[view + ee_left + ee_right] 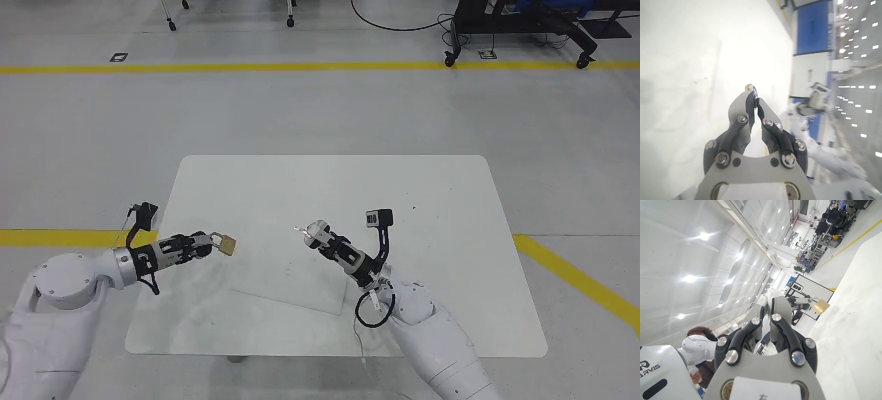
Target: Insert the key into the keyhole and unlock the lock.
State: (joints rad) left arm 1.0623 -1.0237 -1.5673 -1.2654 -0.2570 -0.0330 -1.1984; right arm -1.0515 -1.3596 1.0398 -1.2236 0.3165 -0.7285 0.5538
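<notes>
Left pincer (209,244) pinches lock (227,244) by shackle (814,298), right pincer (313,234) pinches key (299,230), well apart over worktop (450,200). Risk: lock swivels, key misses keyhole.

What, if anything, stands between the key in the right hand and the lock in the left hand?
Nothing visible. The left hand holds the lock, the right hand the key, apart above the table, with open air between them.

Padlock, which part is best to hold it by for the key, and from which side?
Probably the padlock by its shackle, from the end opposite the brass body: the left gripper pinches it so, leaving the body free, facing the key in the right gripper.
</notes>
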